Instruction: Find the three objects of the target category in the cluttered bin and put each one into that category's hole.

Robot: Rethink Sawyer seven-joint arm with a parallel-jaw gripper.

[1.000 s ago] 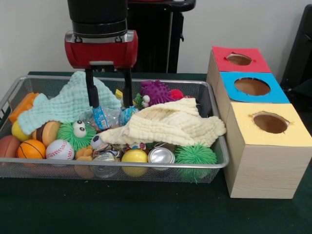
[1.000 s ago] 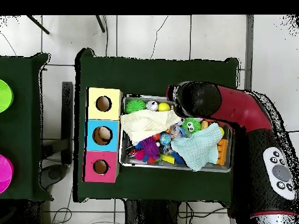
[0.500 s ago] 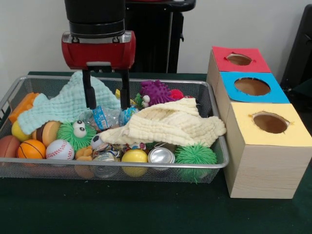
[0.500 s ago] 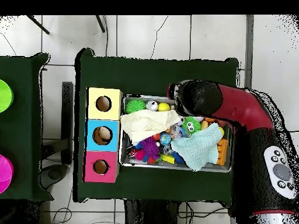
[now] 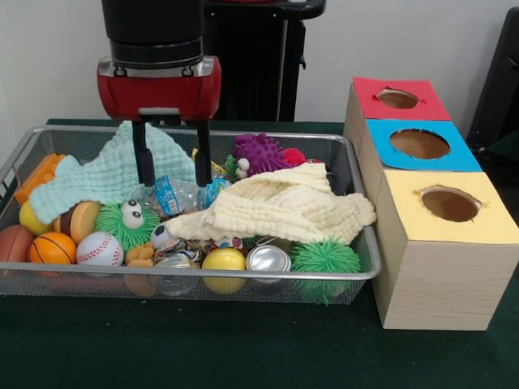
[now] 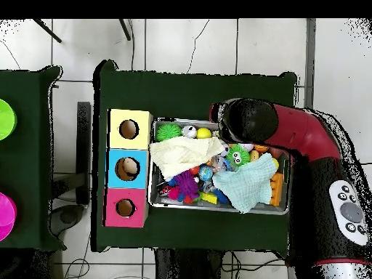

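Wire bin point(image 5: 357, 271) on dark green table point(image 5: 243, 348), packed with clutter. Front view, far left edge: orange block point(image 5: 39, 174), brown ball point(image 5: 12, 243), small basketball point(image 5: 53, 248), baseball point(image 5: 99, 249). A pale green cloth point(image 5: 97, 174) lies draped over the back-left heap. Just below it, a green fuzzy toy with eyes point(image 5: 128, 220).

Gripper point(image 5: 173, 183) hangs over the bin left of centre, its two black fingers point(image 5: 144, 160) spread apart with nothing between them. Tips sit well above the heap, nearer the near wall than a crumpled clear plastic bottle with blue label point(image 5: 166, 195).

Centre: yellow ball point(image 5: 224, 261) and a silver can point(image 5: 268, 259) against the near wall. A cream cloth point(image 5: 284, 207) covers the middle-right contents. Purple spiky toy point(image 5: 261, 152) behind it, green spiky ball point(image 5: 325, 258) at the near right corner.

Right of bin, touching in a row: wooden boxes with holes in yellow top point(image 5: 446, 235), blue top point(image 5: 413, 162), red top point(image 5: 385, 113).
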